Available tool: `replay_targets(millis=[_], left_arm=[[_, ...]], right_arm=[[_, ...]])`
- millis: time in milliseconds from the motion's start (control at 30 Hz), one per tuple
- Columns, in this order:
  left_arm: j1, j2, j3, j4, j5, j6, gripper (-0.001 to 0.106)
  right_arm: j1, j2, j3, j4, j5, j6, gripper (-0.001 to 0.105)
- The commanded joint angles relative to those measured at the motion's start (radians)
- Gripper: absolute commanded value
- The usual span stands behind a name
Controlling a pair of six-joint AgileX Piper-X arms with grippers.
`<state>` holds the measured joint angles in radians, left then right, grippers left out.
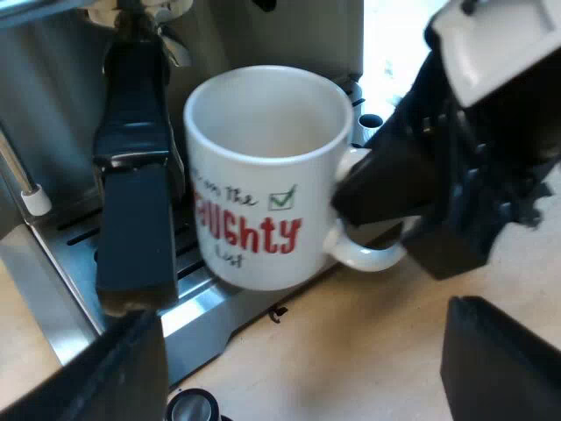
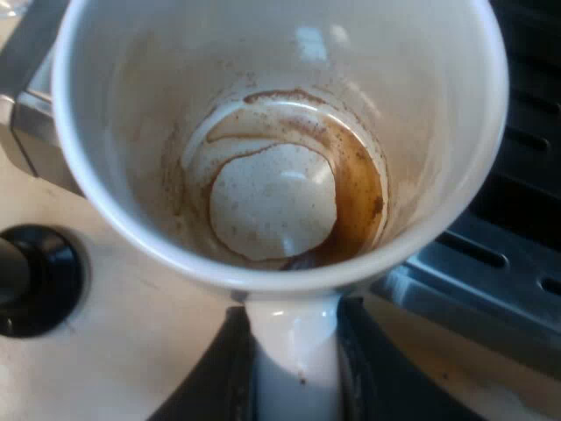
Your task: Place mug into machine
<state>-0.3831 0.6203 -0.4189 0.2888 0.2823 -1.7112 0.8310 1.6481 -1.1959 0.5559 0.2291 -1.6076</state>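
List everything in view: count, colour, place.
mug: one, white with red lettering, brown residue inside, at the drip tray's edge
espresso machine: one, metal, behind the mug
drip tray: one, grey, slotted, beside the mug
holder handle: one, dark, at the machine's front
wand: one, metal, white tip, at the machine
tamper knob: one, black, on the table
table: one, light wood
right gripper: black, shut on the mug's handle
left gripper: black, open, over the table
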Motion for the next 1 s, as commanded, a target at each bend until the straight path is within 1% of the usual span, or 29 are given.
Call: replay_targets(millis=[33,200,300,367,667,767,867,1000], left_arm=[[0.003,-0.010,-0.002,-0.003,0.006,-0.001,0.066],[0.003,-0.010,-0.002,-0.003,0.006,-0.001,0.066],[0.003,-0.010,-0.002,-0.003,0.006,-0.001,0.066],[0.003,-0.010,-0.002,-0.003,0.006,-0.001,0.066],[0.003,-0.010,-0.002,-0.003,0.006,-0.001,0.066],[0.003,-0.010,-0.002,-0.003,0.006,-0.001,0.066],[0.003,-0.010,-0.002,-0.003,0.006,-0.001,0.066],[0.003,-0.010,-0.002,-0.003,0.006,-0.001,0.066]], right_arm=[[0.001,0.007,-0.038,-0.044,0.019,-0.019,0.000],[0.001,0.027,-0.053,-0.055,0.035,-0.019,0.000],[0.001,0.037,-0.058,-0.062,0.070,0.006,0.000],[0.001,0.046,-0.058,-0.073,0.070,0.015,0.000],[0.001,0.059,-0.058,-0.116,0.065,0.017,0.000],[0.001,0.059,-0.058,-0.118,0.065,0.042,0.000],[0.001,0.059,-0.058,-0.110,0.067,0.041,0.000],[0.001,0.059,-0.058,-0.108,0.111,0.041,0.000]])
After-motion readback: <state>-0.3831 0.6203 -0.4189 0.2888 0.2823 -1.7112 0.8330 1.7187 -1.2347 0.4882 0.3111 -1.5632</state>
